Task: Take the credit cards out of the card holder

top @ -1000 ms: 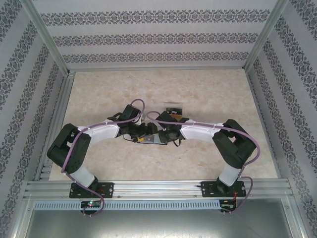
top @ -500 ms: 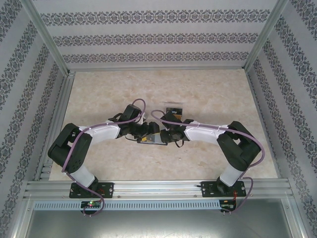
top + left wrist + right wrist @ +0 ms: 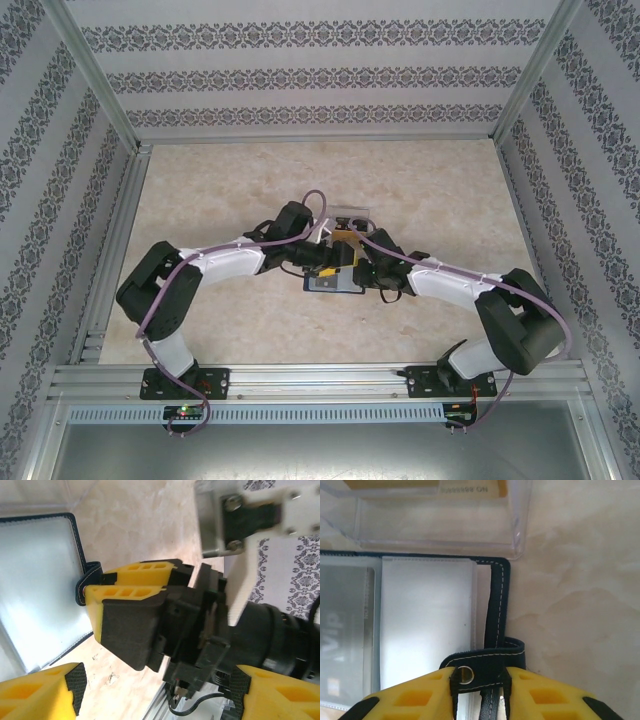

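Note:
The card holder (image 3: 425, 625) lies open on the table, navy-edged with pale bluish-grey inner panels. A grey credit card (image 3: 342, 635) marked VIP sits in its left pocket. My right gripper (image 3: 480, 677) is shut on the holder's closing tab (image 3: 485, 662), its yellow fingers either side of the snap. From the left wrist I see that tab (image 3: 89, 582) pinched by the right fingers (image 3: 130, 582), and the holder (image 3: 35, 590) to the left. My left gripper (image 3: 160, 695) stands open, wide, holding nothing. From above, both grippers meet over the holder (image 3: 325, 283).
A clear plastic box (image 3: 440, 525) stands just beyond the holder's far edge, with a tan card (image 3: 395, 484) inside; from above the box (image 3: 350, 213) is at mid-table. Patterned walls and metal rails bound the marble-look table (image 3: 220, 190).
Both arms have shifted right and away from their bases, the right one pulling the card holder across the table to beside the clear box. The right gripper has stayed shut on the tab.

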